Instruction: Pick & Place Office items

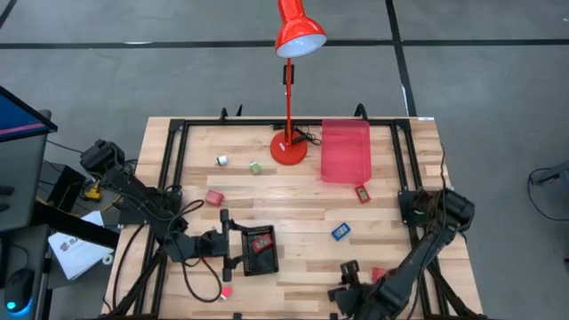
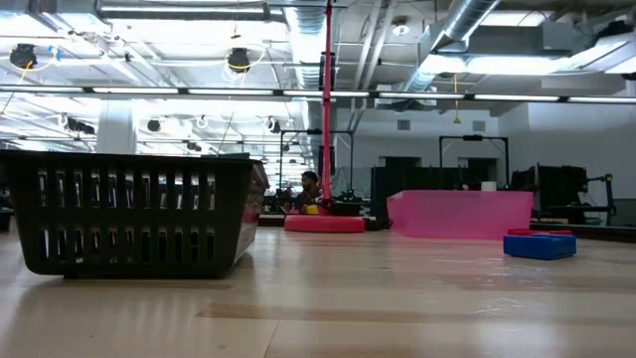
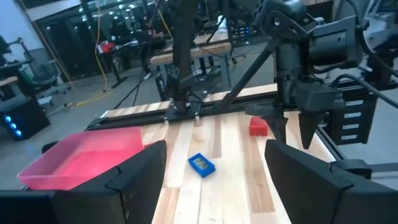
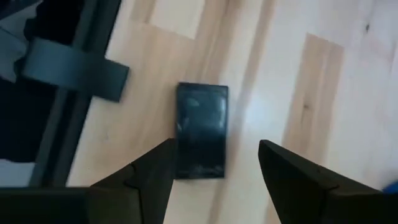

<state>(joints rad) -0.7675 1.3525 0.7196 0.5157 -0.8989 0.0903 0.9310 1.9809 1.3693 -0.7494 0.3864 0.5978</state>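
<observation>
The right gripper [image 4: 214,171] hangs at the table's six o'clock edge, fingers spread wide and empty, pointing down at a small flat black rectangular block [image 4: 201,130] lying on the pale wooden tabletop [image 1: 302,209], just off the left fingertip. The block looks stiff, light and smooth-faced, so it may skate when nudged; the narrow sides seem the best place to pinch, with the fingers centred over it first. The left gripper [image 3: 214,171] waits at about seven o'clock beside the black slotted plastic tray [image 1: 259,250], likewise wide and holding nothing. A small blue rectangular block [image 1: 341,231] lies near the table's centre, towards four o'clock
</observation>
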